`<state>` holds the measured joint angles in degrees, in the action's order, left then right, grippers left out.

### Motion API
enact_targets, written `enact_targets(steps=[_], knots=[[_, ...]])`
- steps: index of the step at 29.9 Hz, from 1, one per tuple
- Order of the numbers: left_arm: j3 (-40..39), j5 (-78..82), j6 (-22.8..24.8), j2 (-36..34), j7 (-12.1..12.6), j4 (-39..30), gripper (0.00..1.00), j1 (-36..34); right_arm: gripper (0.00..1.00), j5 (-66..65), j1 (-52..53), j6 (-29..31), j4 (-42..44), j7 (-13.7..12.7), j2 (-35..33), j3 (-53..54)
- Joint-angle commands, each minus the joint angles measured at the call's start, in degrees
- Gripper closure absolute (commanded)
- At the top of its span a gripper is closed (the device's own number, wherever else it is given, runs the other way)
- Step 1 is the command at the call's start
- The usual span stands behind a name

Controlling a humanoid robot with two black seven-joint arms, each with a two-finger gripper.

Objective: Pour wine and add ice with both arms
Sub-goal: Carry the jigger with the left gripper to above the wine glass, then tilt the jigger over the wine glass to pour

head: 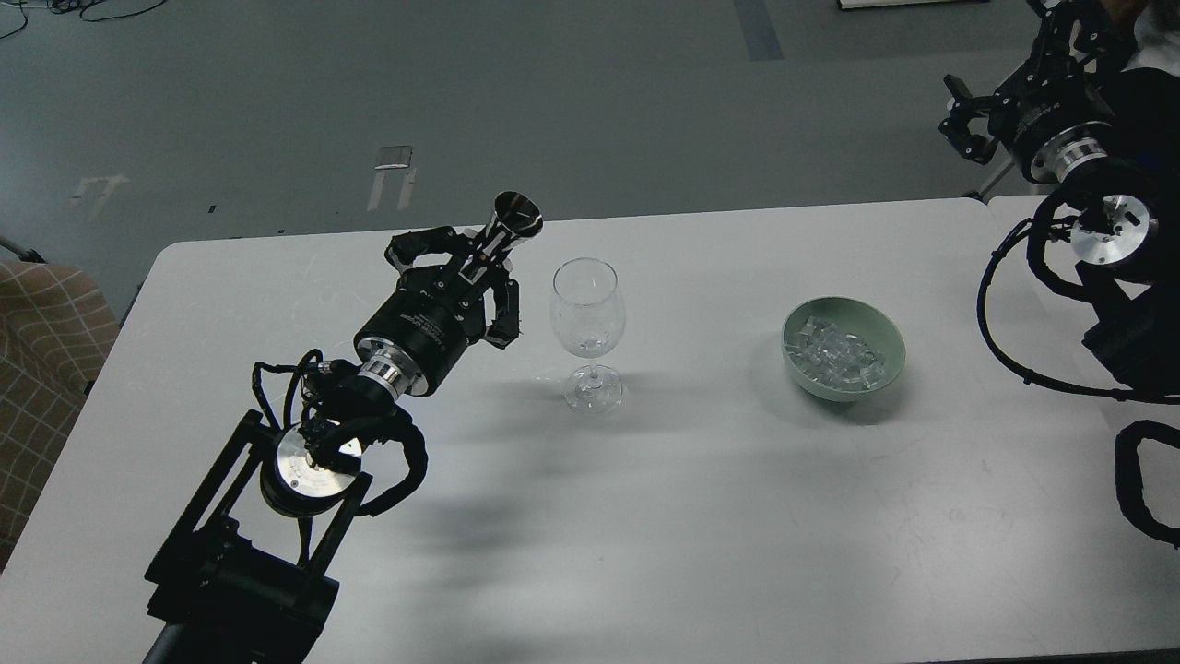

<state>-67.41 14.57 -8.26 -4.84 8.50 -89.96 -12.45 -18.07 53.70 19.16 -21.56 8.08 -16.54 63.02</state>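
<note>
A clear wine glass [588, 318] stands upright mid-table. My left gripper [483, 266] is shut on a steel jigger cup [513, 219], held just left of the glass rim and tilted toward it. I cannot see any wine in the jigger or the glass. The ice [839, 355], several small clear cubes, lies in a pale green bowl [887, 327] to the right of the glass. My right gripper [964, 120] hangs open and empty, high beyond the table's far right corner.
The white table [645, 516] has bare surface in front of the glass and bowl. A checked cushion [41, 341] sits past the table's left edge. My right arm's cables [1023, 304] loop over the table's right end.
</note>
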Motion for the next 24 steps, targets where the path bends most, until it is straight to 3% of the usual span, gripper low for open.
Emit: enact_targets(steps=[1, 13, 18, 24], knots=[[-0.01, 1.60, -0.09, 0.45, 0.02, -0.04, 1.00, -0.82, 0.00, -0.04, 0.00, 0.00, 0.03, 0.00, -0.16, -0.01], [0.17, 3.09, -0.09, 0.36, 0.55, 0.05, 1.00, -1.88, 0.00, -0.04, 0.00, 0.00, -0.06, 0.00, -0.07, 0.08], [4.99, 6.43, 0.53, -0.08, 0.55, 0.05, 1.00, -2.75, 0.00, 0.05, 0.00, 0.08, -0.06, 0.00, -0.16, 0.08], [5.53, 8.55, 0.53, -0.16, 0.55, 0.05, 1.00, -2.93, 0.00, 0.05, 0.00, 0.08, -0.06, 0.00, -0.51, 0.08]])
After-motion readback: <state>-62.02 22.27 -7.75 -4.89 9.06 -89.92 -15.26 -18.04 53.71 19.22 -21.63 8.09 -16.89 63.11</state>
